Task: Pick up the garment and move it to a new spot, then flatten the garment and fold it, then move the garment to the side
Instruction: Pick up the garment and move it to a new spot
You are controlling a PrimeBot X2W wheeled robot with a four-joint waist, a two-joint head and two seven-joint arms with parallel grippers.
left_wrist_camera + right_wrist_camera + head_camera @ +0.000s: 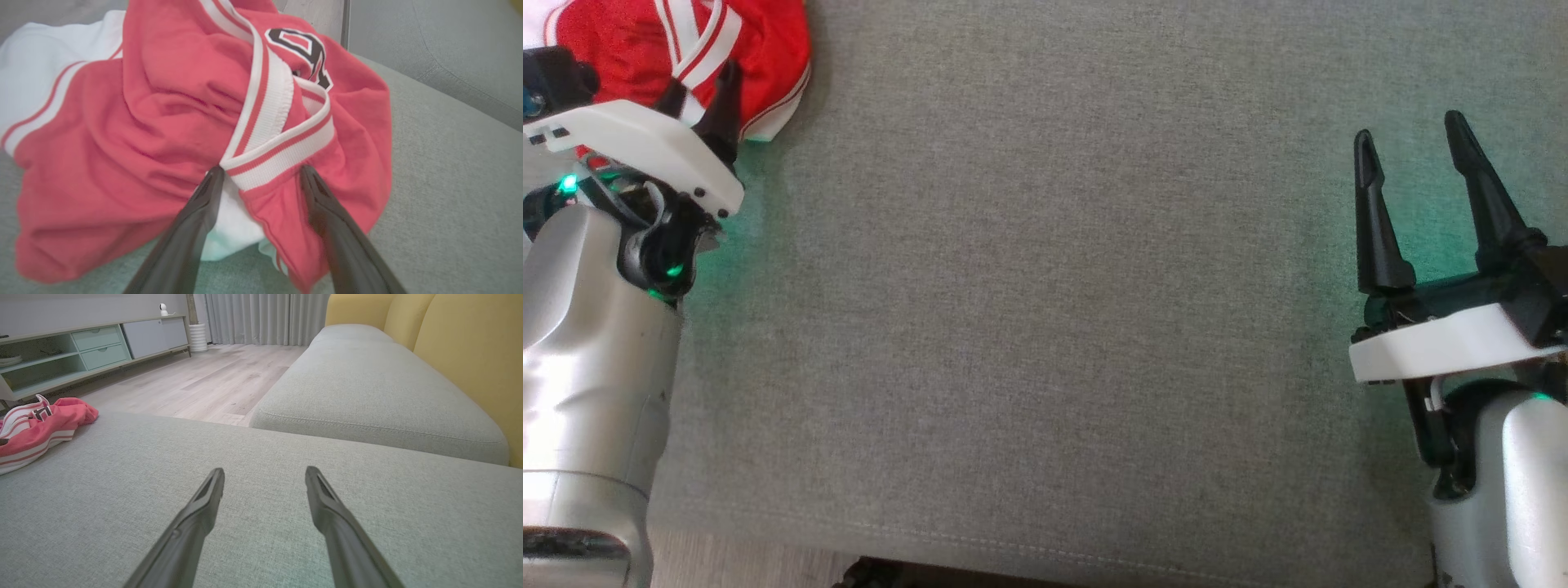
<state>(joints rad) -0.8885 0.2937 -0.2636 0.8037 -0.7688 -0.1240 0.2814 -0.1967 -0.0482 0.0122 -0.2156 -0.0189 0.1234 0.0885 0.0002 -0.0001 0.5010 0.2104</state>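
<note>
The left pincer (701, 82) hides part of the garment (609, 34).

Garment (613, 33) on the cushion (1045, 286) at the far left, left gripper (701, 82) at its near edge; right gripper (1409, 126) well apart, over the cushion's right side.

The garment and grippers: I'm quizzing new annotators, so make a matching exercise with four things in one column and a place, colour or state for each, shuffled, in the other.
Things
1. garment
2. left gripper
3. right gripper
4. sofa backrest

Descriptions
a. yellow
b. open, tips at the striped collar
c. open, over bare grey seat
d. crumpled, red and white

Pairs: 1-d, 2-b, 3-c, 4-a.
</note>
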